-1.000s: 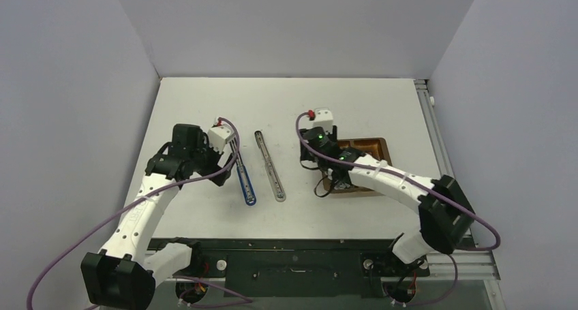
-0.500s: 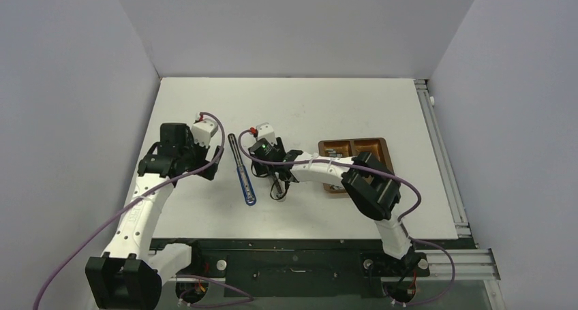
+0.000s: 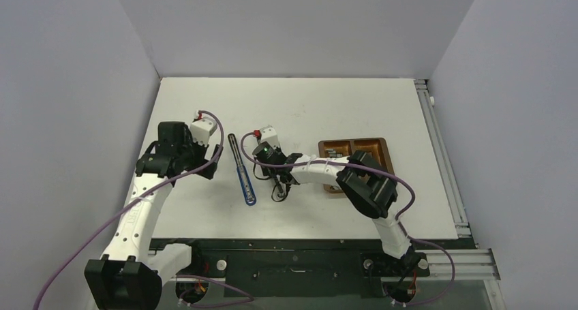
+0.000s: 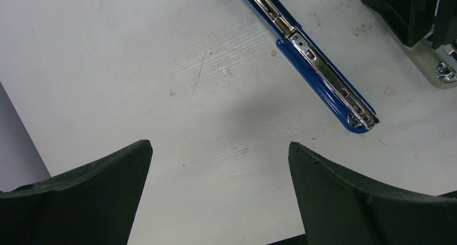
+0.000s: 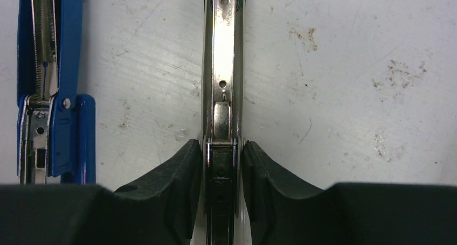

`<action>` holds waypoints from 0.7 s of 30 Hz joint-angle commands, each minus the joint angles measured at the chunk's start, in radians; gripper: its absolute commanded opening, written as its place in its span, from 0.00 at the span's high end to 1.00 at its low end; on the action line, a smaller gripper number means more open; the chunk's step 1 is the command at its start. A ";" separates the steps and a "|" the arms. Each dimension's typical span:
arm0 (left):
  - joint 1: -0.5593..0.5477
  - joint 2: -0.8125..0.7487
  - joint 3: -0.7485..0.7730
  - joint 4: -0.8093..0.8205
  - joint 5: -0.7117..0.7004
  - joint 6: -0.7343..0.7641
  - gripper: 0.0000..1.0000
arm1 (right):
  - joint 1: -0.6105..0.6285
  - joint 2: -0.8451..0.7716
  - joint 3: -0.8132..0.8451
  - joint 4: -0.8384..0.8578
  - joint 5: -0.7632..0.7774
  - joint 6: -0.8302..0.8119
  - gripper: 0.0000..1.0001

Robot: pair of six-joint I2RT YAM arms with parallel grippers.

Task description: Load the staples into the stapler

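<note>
Two long staplers, one blue and one grey, lie opened out on the white table. The blue stapler (image 3: 242, 177) shows in the left wrist view (image 4: 323, 78) and the right wrist view (image 5: 59, 94). The grey stapler lies roughly parallel, to the right. My right gripper (image 5: 222, 145) is shut on the grey stapler's near part, one finger on each side; in the top view the gripper (image 3: 276, 182) covers most of that stapler. My left gripper (image 4: 218, 145) is open and empty over bare table left of the blue stapler. Small grey staples (image 3: 332, 148) lie in the brown tray.
The brown two-compartment tray (image 3: 386, 153) sits to the right of the staplers. The right arm's links stretch across in front of the tray. Grey walls close in the table on the left, back and right.
My right gripper has moved left from the tray to the grey stapler and closed on it. My left gripper has drawn back left, away from the blue stapler.
</note>
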 commanded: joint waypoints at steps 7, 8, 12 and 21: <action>0.014 -0.016 0.063 -0.054 0.030 0.029 0.04 | -0.010 -0.120 -0.219 0.105 0.132 0.131 0.90; 0.014 -0.017 0.063 -0.057 0.035 0.031 0.04 | -0.008 -0.140 -0.244 0.105 0.147 0.155 0.91; 0.014 -0.027 0.056 -0.056 0.041 0.031 0.04 | -0.001 -0.200 -0.340 0.094 0.197 0.253 0.91; 0.014 -0.037 0.043 -0.055 0.051 0.045 0.04 | 0.015 -0.231 -0.378 0.081 0.234 0.295 0.91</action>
